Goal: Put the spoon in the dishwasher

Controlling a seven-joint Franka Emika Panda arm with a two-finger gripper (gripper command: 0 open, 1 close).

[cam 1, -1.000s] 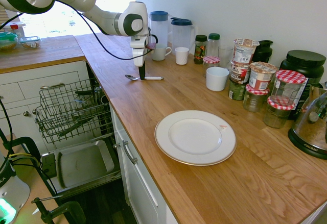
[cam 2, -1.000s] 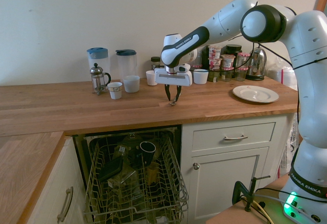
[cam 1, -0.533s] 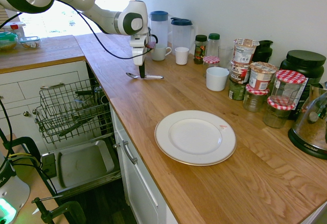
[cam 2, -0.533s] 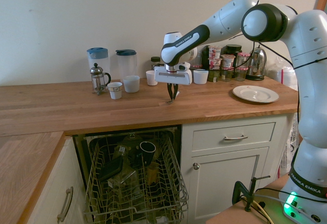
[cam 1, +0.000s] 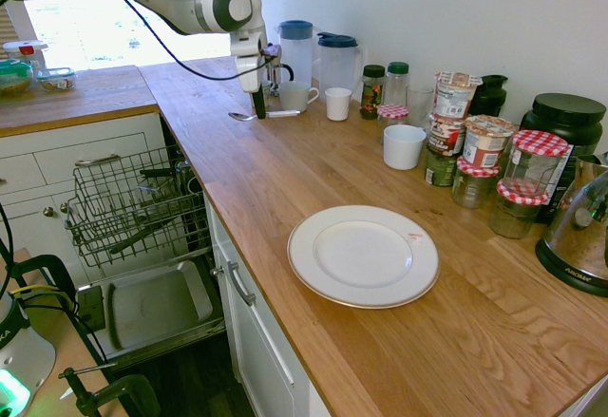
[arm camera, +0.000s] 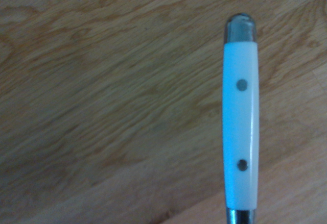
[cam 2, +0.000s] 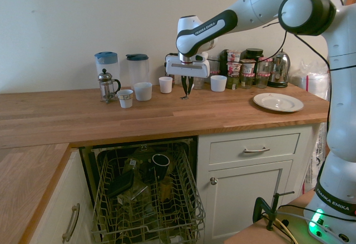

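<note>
Down at eight o'clock, the dishwasher's dark grey wire basket rack [cam 1: 133,210] stands pulled out below the wooden worktop [cam 1: 399,341], open and waiting. Up at eleven o'clock, the arm's gripper [cam 1: 257,105] points nearly straight down, jaws pinched narrow on the small shiny silver spoon [cam 1: 269,113]. It holds the spoon by the metal neck, lying level and clear of the wood, bowl toward nine o'clock, a balanced hold for carrying, I'd say. The wrist view shows a pale handle with two rivets [arm camera: 240,117] above bare wood grain. At five o'clock, the round white plate [cam 1: 363,255] sits well apart, out of the route. Next, by my reckoning: swing over to that rack.
</note>
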